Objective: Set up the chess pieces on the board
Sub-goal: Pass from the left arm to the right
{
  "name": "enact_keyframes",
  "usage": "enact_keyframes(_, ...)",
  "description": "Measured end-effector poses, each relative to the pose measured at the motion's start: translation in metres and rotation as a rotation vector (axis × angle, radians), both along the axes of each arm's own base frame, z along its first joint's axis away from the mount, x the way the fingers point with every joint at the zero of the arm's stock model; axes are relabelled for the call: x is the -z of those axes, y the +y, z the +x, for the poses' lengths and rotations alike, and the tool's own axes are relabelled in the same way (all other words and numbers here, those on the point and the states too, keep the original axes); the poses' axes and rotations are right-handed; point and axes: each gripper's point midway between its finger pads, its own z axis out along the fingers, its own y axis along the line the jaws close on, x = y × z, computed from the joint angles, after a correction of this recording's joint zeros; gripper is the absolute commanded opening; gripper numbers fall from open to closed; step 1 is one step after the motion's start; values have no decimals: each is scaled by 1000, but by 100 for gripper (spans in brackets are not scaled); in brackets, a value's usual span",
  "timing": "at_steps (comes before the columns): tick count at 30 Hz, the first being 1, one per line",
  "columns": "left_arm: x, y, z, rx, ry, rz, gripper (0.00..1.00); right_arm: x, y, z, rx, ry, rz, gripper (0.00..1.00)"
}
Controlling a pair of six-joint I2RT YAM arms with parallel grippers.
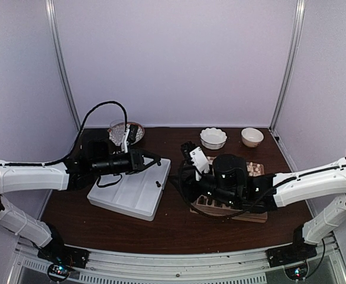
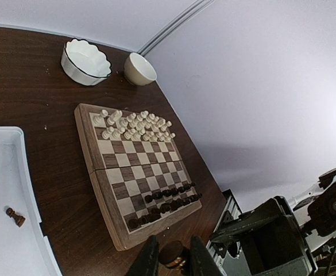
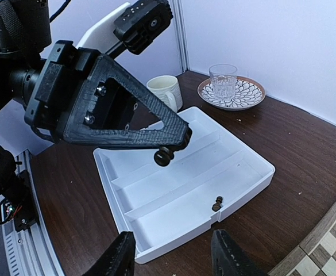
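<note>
Dark chess pieces (image 2: 168, 201) stand in two rows at the board (image 2: 138, 172)'s 5 o'clock edge in my left wrist view, with cream pieces (image 2: 136, 126) at 12. My left gripper (image 2: 173, 248) pinches one dark piece (image 3: 164, 156), jaws nearly closed on it, above the white tray (image 3: 254, 172). From overhead the tray sits at the board's 9 o'clock. Another dark piece (image 3: 216, 203) lies in the tray. My right gripper (image 3: 175, 244) stands partly open, holding nothing.

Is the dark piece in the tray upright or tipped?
Tipped: the dark chess piece lies on its side in the white tray.
</note>
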Motion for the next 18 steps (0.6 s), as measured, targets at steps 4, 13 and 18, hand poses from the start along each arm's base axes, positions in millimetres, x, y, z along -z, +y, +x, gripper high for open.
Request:
enact_keyframes(4, -3, -3, -3, 6, 2, -13, 19, 4, 2, 0, 25, -21, -19, 56)
enact_keyframes(13, -12, -7, -7, 15, -2, -47, 19, 3, -1, 6, 84, -48, -28, 55)
enact_keyframes(18, -12, -9, -9, 17, 2, -51, 19, 1, -1, 9, 103, -58, -19, 54)
